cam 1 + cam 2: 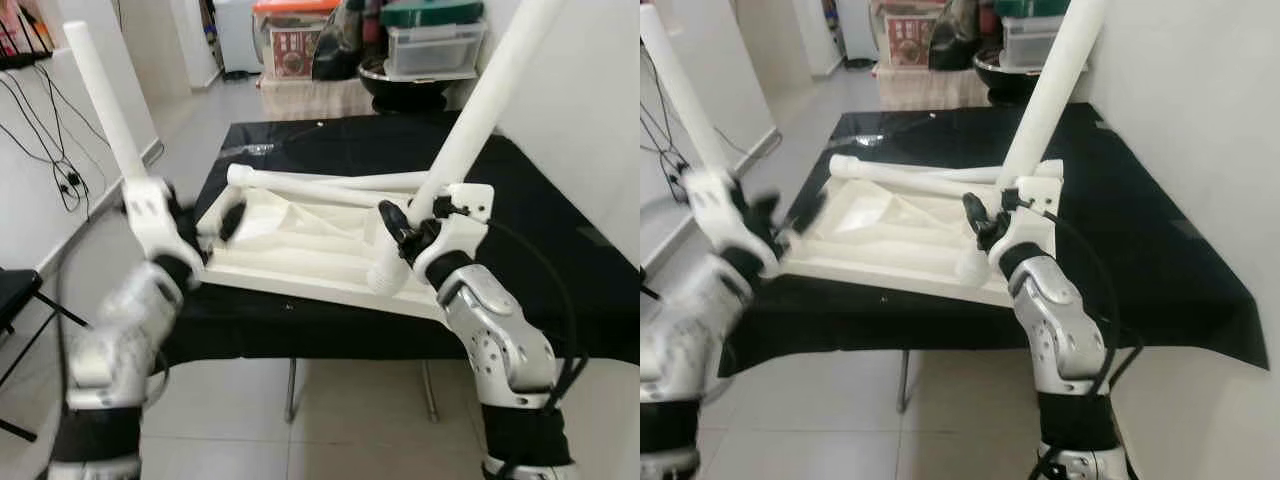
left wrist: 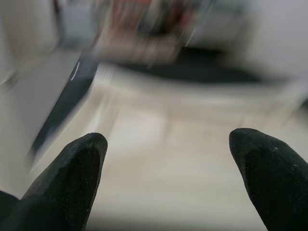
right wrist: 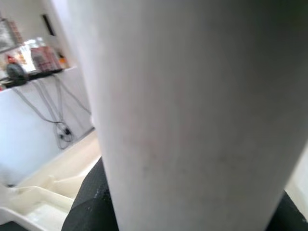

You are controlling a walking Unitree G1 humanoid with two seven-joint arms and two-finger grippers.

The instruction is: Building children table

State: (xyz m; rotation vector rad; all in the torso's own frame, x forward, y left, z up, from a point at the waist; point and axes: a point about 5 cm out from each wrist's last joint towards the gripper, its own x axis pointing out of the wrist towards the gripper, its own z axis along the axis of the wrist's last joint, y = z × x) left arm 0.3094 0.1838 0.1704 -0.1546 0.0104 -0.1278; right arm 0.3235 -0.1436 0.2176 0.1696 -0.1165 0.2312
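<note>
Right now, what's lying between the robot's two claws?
In the left eye view, the upside-down white tabletop stretches between the open left claw and the right claw, which grips a white table leg. Another white leg lies across its far side.

A table covered by a black cloth (image 1: 560,250) stands on a pale tiled floor (image 1: 330,420). An upturned white tabletop (image 1: 300,245) lies on the cloth near the front edge, and a white leg (image 1: 320,182) seems to rest across it.
</note>
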